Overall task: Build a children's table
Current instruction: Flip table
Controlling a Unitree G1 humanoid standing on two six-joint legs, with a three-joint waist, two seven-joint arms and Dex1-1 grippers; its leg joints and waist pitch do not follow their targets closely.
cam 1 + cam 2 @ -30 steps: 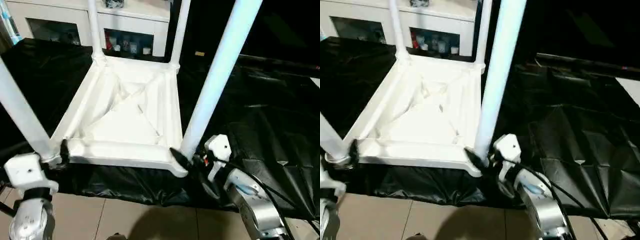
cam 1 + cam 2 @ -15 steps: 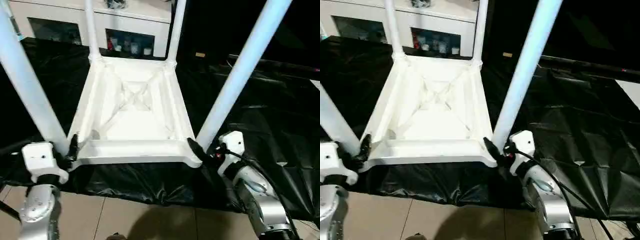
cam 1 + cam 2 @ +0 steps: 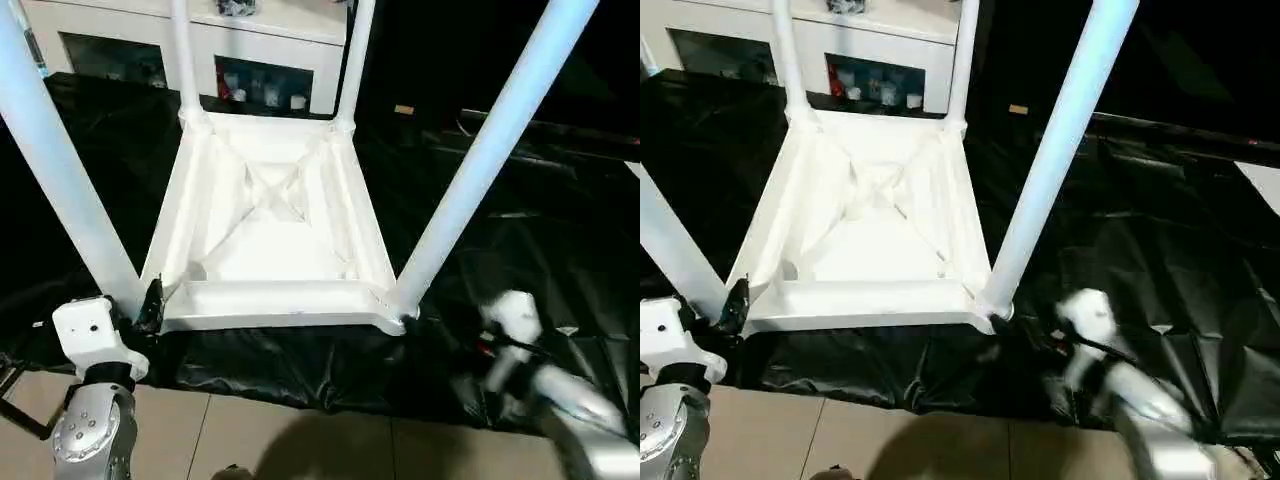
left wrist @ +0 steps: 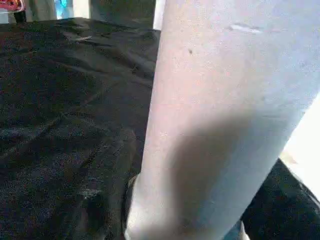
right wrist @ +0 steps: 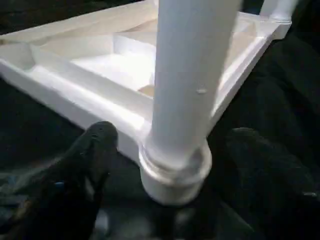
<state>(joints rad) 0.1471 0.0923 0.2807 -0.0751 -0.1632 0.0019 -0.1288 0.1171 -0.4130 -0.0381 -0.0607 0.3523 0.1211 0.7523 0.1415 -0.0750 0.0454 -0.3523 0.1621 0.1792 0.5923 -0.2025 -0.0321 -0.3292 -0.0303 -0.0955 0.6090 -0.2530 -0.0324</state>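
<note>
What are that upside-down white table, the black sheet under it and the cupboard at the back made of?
The children's table looks like moulded white plastic: one smooth piece with ribs crossing its underside and a soft sheen on its tubular legs. The black sheet seems thin plastic film, glossy and creased. The cabinet looks like white painted board with glass doors, since items show through; its material is less certain.

My silver left forearm [image 3: 88,440], white boxy wrist housing [image 3: 90,329], black fingers [image 3: 152,300], black cable on right arm [image 3: 520,345]
</note>
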